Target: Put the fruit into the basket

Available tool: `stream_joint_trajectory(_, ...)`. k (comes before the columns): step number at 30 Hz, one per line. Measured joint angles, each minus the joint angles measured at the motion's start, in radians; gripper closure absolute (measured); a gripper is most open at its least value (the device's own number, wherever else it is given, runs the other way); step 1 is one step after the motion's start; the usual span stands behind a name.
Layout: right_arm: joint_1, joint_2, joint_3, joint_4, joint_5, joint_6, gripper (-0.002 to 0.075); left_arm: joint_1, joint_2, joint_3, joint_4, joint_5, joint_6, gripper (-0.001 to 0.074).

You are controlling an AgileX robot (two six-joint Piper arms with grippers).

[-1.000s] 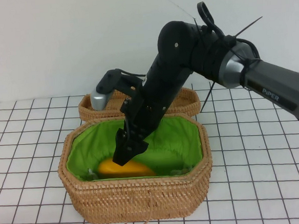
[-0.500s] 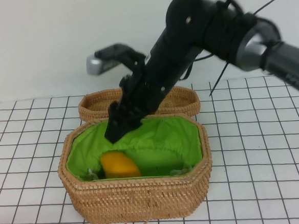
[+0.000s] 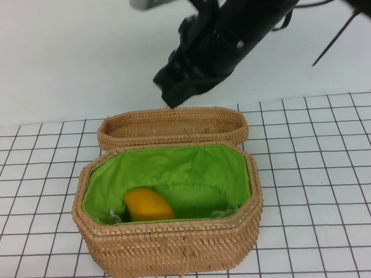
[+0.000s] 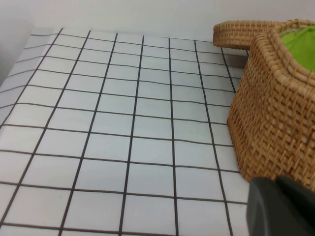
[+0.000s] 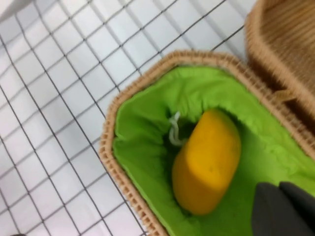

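The mango-like fruit (image 3: 147, 204) lies in the left end of the green-lined wicker basket (image 3: 174, 248), well below the right gripper (image 3: 176, 92), which hangs empty above the shallow lid (image 3: 172, 127); its fingers are closed. The left gripper (image 4: 280, 206) sits low beside the basket's outer wall, its fingers likewise closed.
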Motion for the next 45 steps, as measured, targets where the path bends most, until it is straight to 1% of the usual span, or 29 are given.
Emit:
stream_joint_trajectory(5,-0.001,-0.061,0.0,0.0,0.002,0.0,0.0727,0.0,0.0,0.0,0.0,0.0,0.0,0.0734)
stream_joint_trajectory(15,-0.001,-0.033,0.0,-0.006,0.002,-0.012,0.0727,0.0,0.0,0.0,0.0,0.0,0.0,0.0734)
stream_joint_trajectory(24,-0.001,-0.039,0.002,-0.195,0.002,-0.045,0.0728,0.0,0.0,0.0,0.0,0.0,0.0,0.0734)
stream_joint_trajectory(34,-0.001,-0.042,0.002,-0.221,0.002,-0.063,0.0728,0.0,0.0,0.0,0.0,0.0,0.0,0.0734)
stream_joint_trajectory(38,-0.001,-0.058,0.006,-0.229,0.004,-0.118,0.0728,0.0,0.0,0.0,0.0,0.0,0.0,0.0734)
stream_joint_trajectory(41,-0.001,-0.129,0.035,-0.229,-0.002,-0.15,0.0728,0.0,0.0,0.0,0.0,0.0,0.0,0.0734)
stream_joint_trajectory(45,-0.001,-0.279,0.175,-0.276,-0.125,-0.294,0.0728,0.0,0.0,0.0,0.0,0.0,0.0,0.0734)
